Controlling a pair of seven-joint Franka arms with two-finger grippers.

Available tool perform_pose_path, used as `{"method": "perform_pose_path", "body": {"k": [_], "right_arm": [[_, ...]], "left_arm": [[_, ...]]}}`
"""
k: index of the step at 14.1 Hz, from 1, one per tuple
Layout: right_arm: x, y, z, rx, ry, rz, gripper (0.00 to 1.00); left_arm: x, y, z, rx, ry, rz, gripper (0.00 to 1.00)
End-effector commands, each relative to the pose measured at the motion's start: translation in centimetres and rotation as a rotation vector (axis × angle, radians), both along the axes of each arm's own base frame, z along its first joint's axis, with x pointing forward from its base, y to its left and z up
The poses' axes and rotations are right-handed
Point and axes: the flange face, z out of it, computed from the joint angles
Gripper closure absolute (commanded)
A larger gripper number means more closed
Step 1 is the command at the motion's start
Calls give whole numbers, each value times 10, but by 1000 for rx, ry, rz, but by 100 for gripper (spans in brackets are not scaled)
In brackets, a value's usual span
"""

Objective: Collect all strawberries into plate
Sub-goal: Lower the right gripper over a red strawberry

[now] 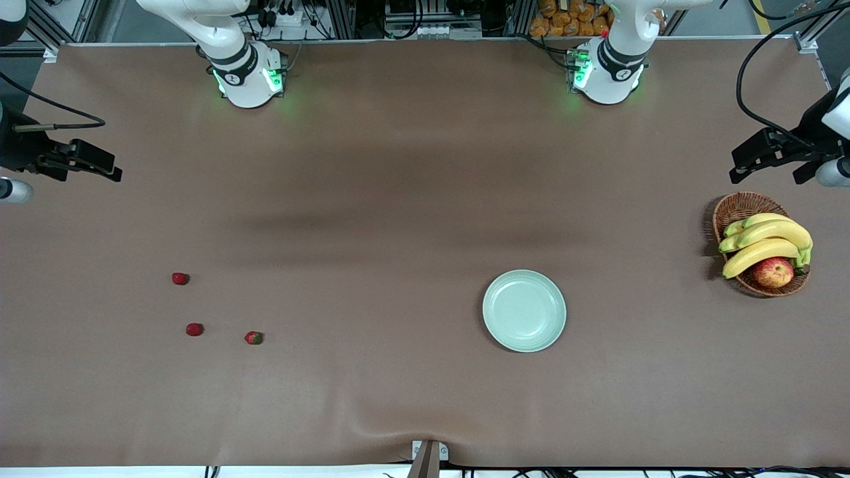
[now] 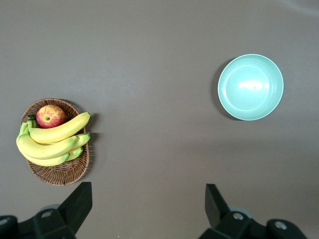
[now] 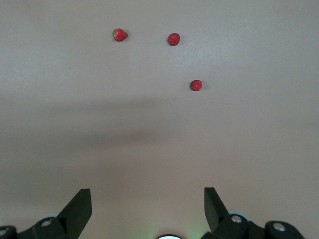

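**Three berries loose on the bench, both arms waiting at its ends**

Three tiny red strawberries with green caps lie on the brown paper-covered bench (image 1: pixel 398 199) toward the right arm's end. One strawberry (image 1: pixel 180 278) sits farthest from the front camera; a second strawberry (image 1: pixel 194 329) lies nearer to that camera, and the third strawberry (image 1: pixel 254 338), its green cap showing, lies beside the second, a little toward the middle of the bench. All three rest apart from one another and touch nothing else.

The round, shallow, pale mint-green plate (image 1: pixel 524 310) with a raised rim stands well apart from the berries, toward the left arm's end, and holds nothing.

The right gripper (image 3: pixel 148 209) hangs over the right arm's end of the bench with its jaws spread wide and nothing between them; the berries (image 3: pixel 174 39) lie well clear of its fingers (image 3: pixel 79 206). The arm waits.

The left gripper (image 2: pixel 148 204) hangs over the left arm's end, jaws likewise wide apart and empty. The plate (image 2: pixel 250 87) lies well away from its fingers (image 2: pixel 215 201). This arm waits too.

Near the left gripper a brown round wicker basket (image 1: pixel 740 207) holds a bunch of yellow bananas (image 1: pixel 770 242) and a red-yellow apple (image 1: pixel 773 272)
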Motion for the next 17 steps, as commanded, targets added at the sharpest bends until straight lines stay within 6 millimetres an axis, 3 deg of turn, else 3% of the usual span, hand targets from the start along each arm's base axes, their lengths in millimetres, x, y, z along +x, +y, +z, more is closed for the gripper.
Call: {"method": "perform_pose_path", "body": {"k": [1, 5, 8, 12, 15, 17], "right_arm": [[-2, 1, 0, 7, -2, 7, 0], [-2, 0, -1, 6, -2, 7, 0], [2, -6, -17, 8, 12, -5, 0], [35, -22, -88, 2, 48, -34, 0], [69, -45, -171, -12, 76, -66, 0], [83, -59, -214, -35, 81, -72, 0]], "left_arm": [[-1, -3, 0, -17, 7, 9, 0], [0, -4, -3, -17, 13, 6, 0], [-2, -8, -2, -16, 27, -1, 0], [-4, -9, -4, -15, 46, 4, 0], [-4, -9, -4, -13, 46, 2, 0], [-3, -9, -6, -15, 50, 2, 0]]}}
